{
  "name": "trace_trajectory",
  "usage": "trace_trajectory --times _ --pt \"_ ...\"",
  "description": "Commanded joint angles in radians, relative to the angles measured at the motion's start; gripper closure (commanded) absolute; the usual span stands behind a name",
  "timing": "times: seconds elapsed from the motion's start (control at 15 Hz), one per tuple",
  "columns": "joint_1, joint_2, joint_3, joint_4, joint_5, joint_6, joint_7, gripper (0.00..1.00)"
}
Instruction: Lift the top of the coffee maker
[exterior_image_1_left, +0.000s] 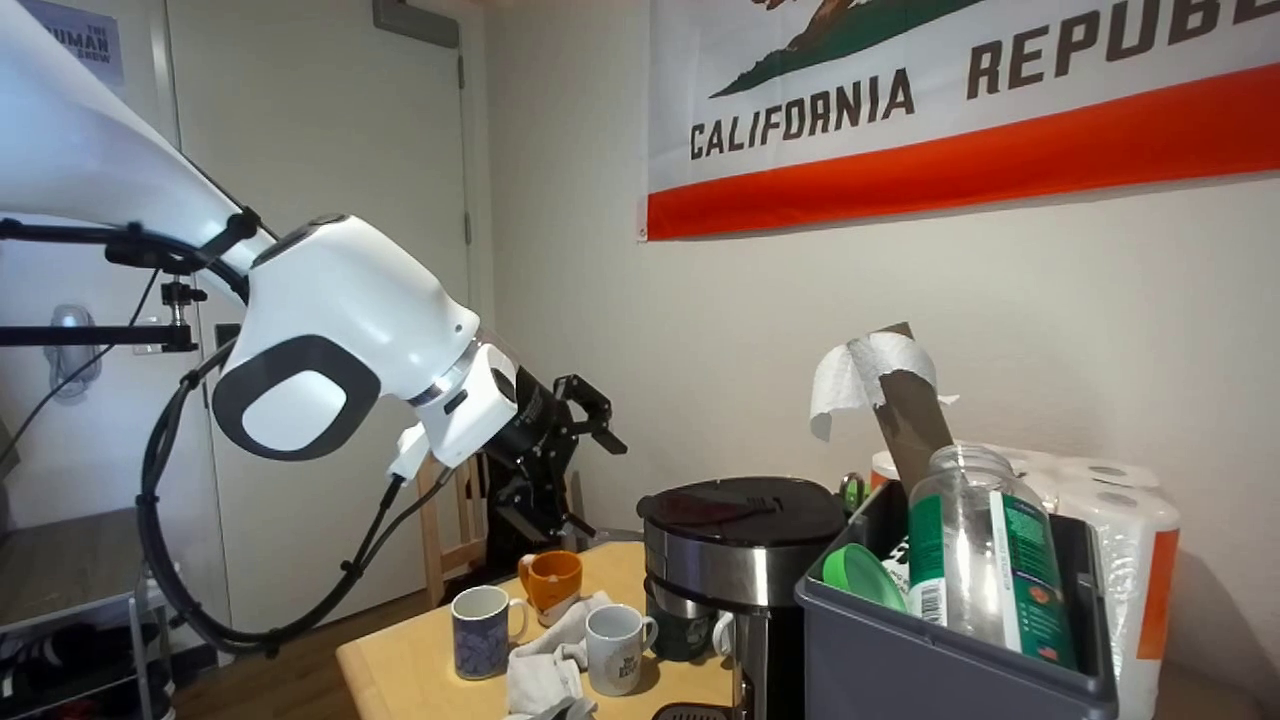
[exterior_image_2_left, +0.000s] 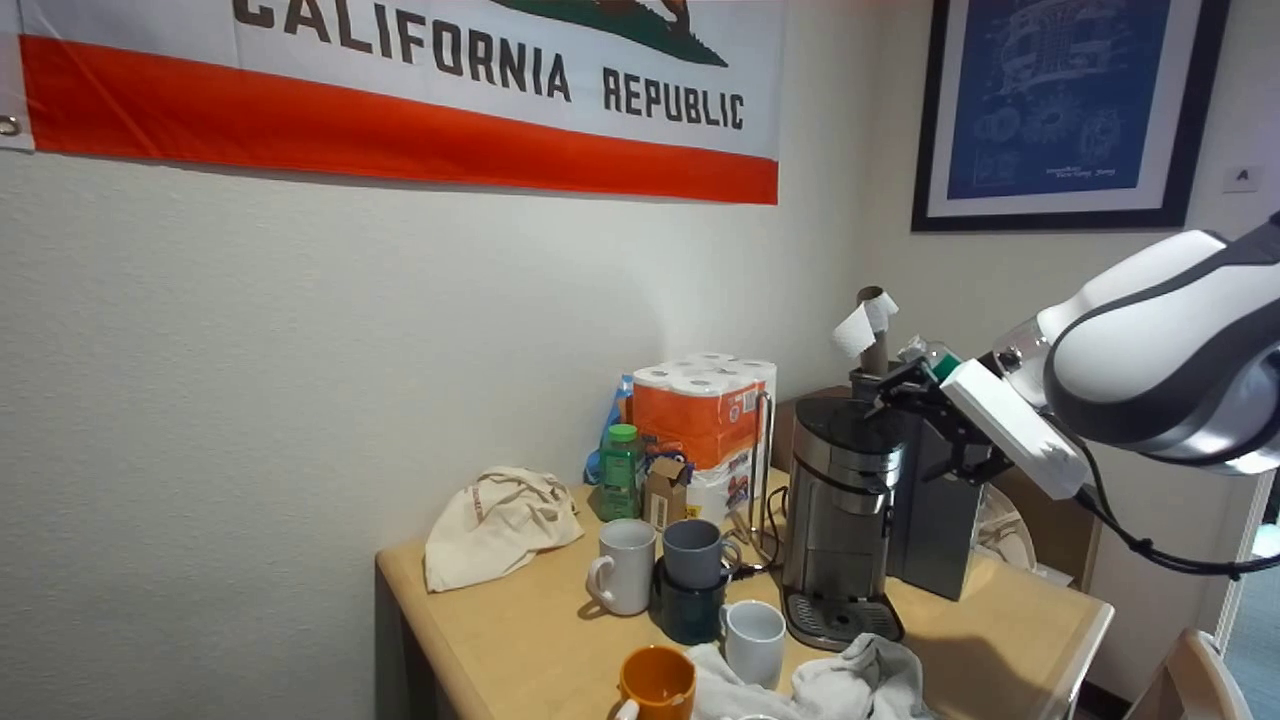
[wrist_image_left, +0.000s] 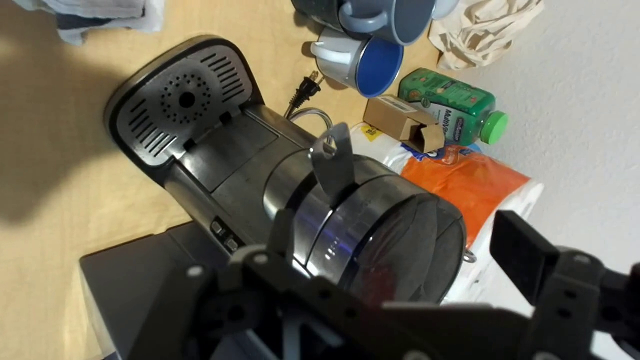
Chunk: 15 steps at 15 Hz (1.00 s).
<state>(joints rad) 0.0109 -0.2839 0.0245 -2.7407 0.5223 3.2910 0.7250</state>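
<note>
The top (exterior_image_1_left: 752, 505) is lying flat on the coffee maker (exterior_image_2_left: 835, 500), so the lift is apparently not yet happening. The gripper (exterior_image_1_left: 605, 490) is hanging apart from it, its fingers standing wide of each other and holding nothing. In an exterior view a finger is overlapping the top, but probably only by line of sight; the true gap is proving hard to judge there.

In the wrist view a grey tab (wrist_image_left: 334, 162) is jutting from the steel bands, likely the handle that the lift is calling for. Going for the smooth rim instead could be leaving the fingers slipping, or pressing the top down. With the fingers set this wide, coming in too deep could be knocking one against the steel. Pulling the tab outward rather than up could be dragging or tipping the whole coffee maker, since nothing visible is bracing it.

The bin (exterior_image_1_left: 940, 670) is standing just beside it, with a jar (exterior_image_1_left: 985, 580) and a tube (exterior_image_1_left: 912, 420) poking out, so a sideways sweep could be toppling those. A sliding base could be bumping the white mug (exterior_image_2_left: 755, 640) near it.
</note>
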Motion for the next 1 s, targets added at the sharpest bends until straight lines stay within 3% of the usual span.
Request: trace_trajectory --times 0.0,0.2,0.87,0.93 --pt "0.001 0.001 -0.004 0.0 -0.004 -0.002 0.001 0.0" --pt "-0.001 0.001 -0.005 0.0 -0.004 -0.002 0.001 0.0" --pt "0.031 0.093 0.01 0.047 0.031 0.211 0.147 0.0" --pt "-0.015 0.075 0.03 0.065 0.034 0.164 0.145 0.0"
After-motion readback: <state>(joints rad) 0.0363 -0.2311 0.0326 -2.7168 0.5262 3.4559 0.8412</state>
